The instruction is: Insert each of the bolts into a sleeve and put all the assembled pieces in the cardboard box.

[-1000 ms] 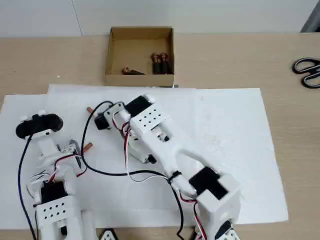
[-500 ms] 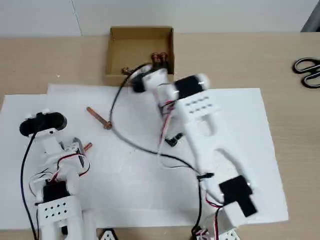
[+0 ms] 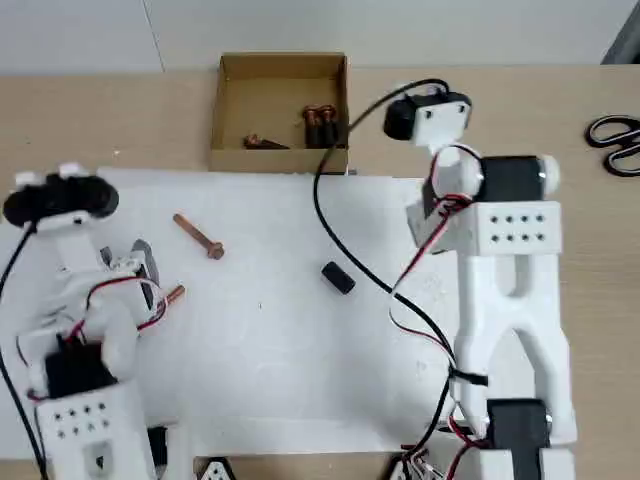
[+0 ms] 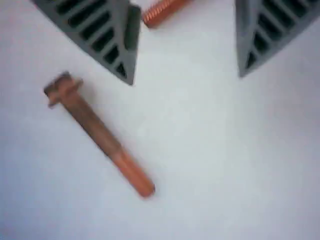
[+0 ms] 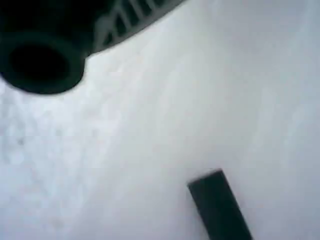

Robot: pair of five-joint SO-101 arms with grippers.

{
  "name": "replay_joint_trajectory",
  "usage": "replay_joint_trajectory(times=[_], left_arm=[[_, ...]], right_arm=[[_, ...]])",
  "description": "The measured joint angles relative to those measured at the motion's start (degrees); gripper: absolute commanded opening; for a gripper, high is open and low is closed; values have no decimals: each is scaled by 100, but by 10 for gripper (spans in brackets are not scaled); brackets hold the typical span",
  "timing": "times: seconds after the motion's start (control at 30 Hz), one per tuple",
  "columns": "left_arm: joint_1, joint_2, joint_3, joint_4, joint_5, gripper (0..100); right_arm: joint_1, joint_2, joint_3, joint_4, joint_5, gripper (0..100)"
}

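Left gripper (image 4: 186, 72) is open: jaws spread wide, nothing held, over the white sheet (image 3: 300, 380) at the table's (image 3: 560, 110) 9 o'clock. The threaded tip of the near bolt (image 4: 162, 11) pokes into the gap between the jaws, close to one of them. The loose bolt (image 4: 97, 132) lies flat on the sheet at about 1 o'clock from the near one, apart from it and from both jaws.

Right gripper (image 3: 418, 215) sits over the sheet at 2 o'clock from centre. Can't tell whether it is open or closed. A hollow black tube (image 5: 42, 62) shows right up against it; gripped or not, can't tell.

The black sleeve (image 3: 338, 277) lies on its side near the sheet's centre, at 3 o'clock from the bolts and well apart from them.

The cardboard box (image 3: 228, 110) is at the table's 12 o'clock, just past the sheet's edge. Inside are a pair of assembled pieces (image 3: 320, 125) at its 3 o'clock wall and a single piece (image 3: 262, 142) at its 6 o'clock wall.

Scissors (image 3: 615, 140) lie at the table's 2 o'clock.
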Motion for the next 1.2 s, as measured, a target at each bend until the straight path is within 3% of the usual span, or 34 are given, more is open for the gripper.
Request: replay_joint_trajectory(times=[0.2,0.5,0.87,1.2], left_arm=[[-167,1846,-1486,1090,0,127],[-167,4510,-3455,2963,-1090,129],[-176,6418,-3815,3130,-3024,131],[-176,7279,-4835,3130,-3833,188]], right_arm=[[563,-853,1029,9,0,6],[1644,-2251,2382,-44,0,6],[1978,-3525,3525,-53,35,5],[1978,-4009,3578,-62,413,5]])
